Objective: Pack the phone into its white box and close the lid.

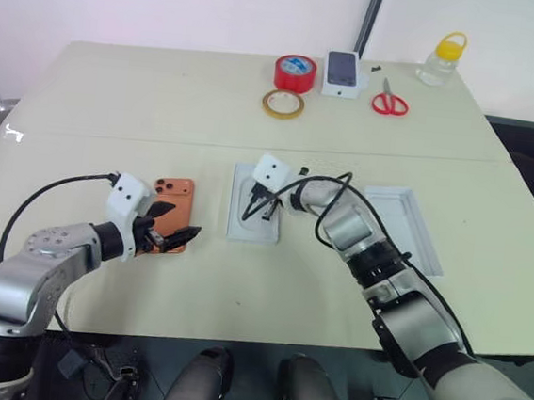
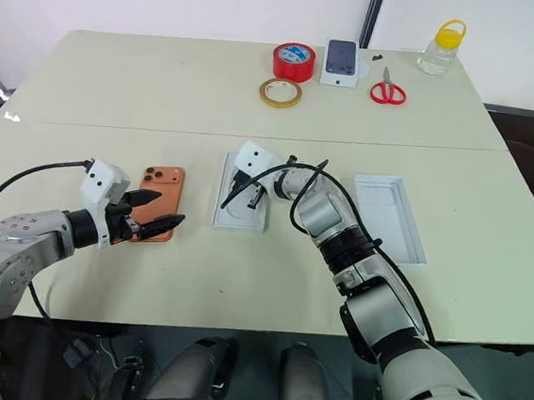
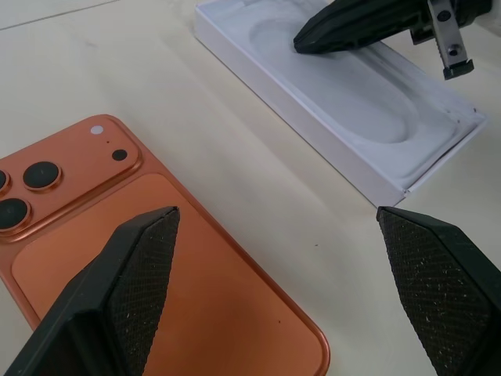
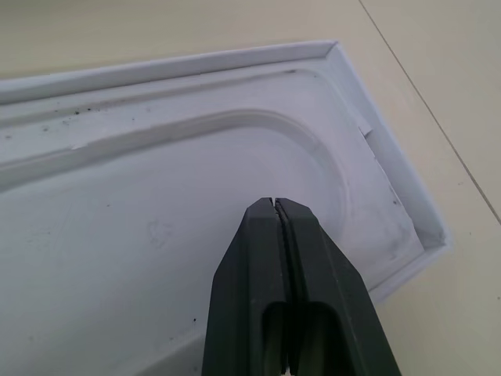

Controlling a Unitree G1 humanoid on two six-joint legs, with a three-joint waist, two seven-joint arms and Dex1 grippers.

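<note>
Resting camera-side up on the desk (image 1: 116, 100), the phone (image 1: 173, 212) lies directly beneath the left end effector (image 1: 175, 232), whose two black fingers (image 3: 129, 290) are spread wide above the phone's lower half and hold nothing; in the left wrist view one fingertip hangs over the orange back while the other hangs over bare desk beside it. Just to the right of that end effector sits the white box (image 1: 252, 219), a shallow tray with a moulded recess inside. The right end effector (image 4: 275, 205) is over this tray with its fingers pressed together, gripping nothing, tips pointing down into the recess near one rounded end; whether the tips touch the tray floor cannot be told. Well to the right of the right end effector, past its forearm, the lid (image 1: 407, 223) lies on the desk with its plain white inside up. Far beyond both end effectors, along the desk's back edge: a red tape roll (image 1: 295, 72), a tan tape ring (image 1: 283, 104), a smaller white box picturing a dark phone (image 1: 342, 73), red-handled scissors (image 1: 389, 100) and a clear jar with a yellow cap (image 1: 442, 58).
</note>
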